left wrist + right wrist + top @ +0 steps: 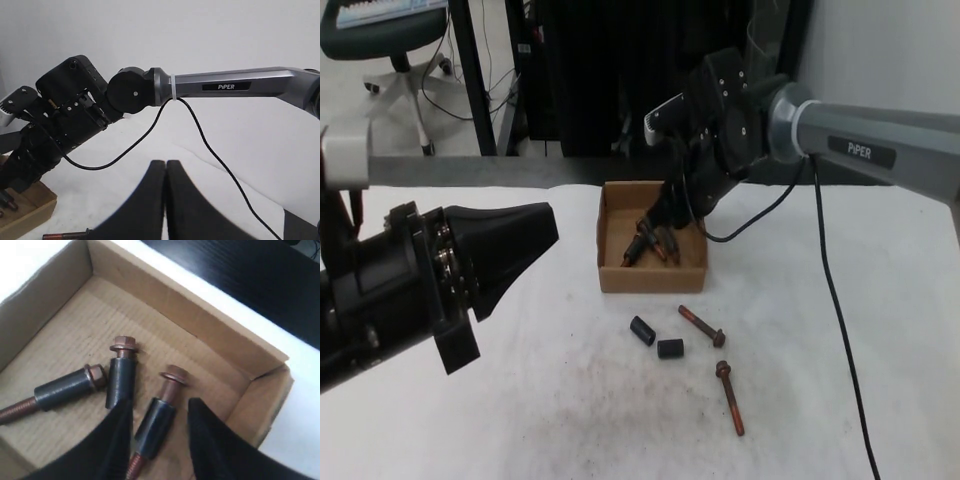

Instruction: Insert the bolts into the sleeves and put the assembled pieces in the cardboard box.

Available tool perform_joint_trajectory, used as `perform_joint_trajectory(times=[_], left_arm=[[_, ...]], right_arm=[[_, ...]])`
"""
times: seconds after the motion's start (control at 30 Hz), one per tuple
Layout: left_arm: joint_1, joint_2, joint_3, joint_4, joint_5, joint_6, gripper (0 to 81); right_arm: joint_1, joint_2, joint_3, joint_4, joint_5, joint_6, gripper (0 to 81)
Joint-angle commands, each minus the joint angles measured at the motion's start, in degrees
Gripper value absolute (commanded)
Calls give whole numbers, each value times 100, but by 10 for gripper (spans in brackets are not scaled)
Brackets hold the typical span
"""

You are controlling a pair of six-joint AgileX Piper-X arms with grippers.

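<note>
The cardboard box (620, 275) sits mid-bench. In the right wrist view its floor (65, 335) holds three assembled bolt-and-sleeve pieces: one lying flat (67, 388), one in the middle (121, 377), and a third (159, 420). My right gripper (160, 404) is down inside the box (655, 232), open, its fingers either side of the third piece with gaps showing. In front of the box lie two loose black sleeves (642, 330) (670, 349) and two rusty bolts (702, 326) (729, 397). My left gripper (548, 225) hovers left of the box, shut on nothing (166, 164).
The right arm's black cable (830, 300) trails across the bench on the right side. White bench cloth (520, 420) spreads in front and to both sides. An office chair (390, 40) and dark frame legs stand beyond the bench's far edge.
</note>
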Motion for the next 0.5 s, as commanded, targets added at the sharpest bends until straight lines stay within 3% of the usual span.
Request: perform_joint_trajectory(times=[0.0, 0.13, 0.3, 0.47], left_arm=[[8, -60, -16, -34, 60, -21, 3], [8, -60, -16, -34, 57, -11, 3], [8, -60, -16, -34, 57, -11, 3], [8, -60, -16, -34, 57, 11, 3]], right_arm=[[7, -291, -49, 255, -35, -35, 355], [7, -624, -49, 299, -210, -33, 352], [7, -1172, -49, 964, -1261, -217, 352], [22, -1463, -49, 2130, -1481, -1874, 352]])
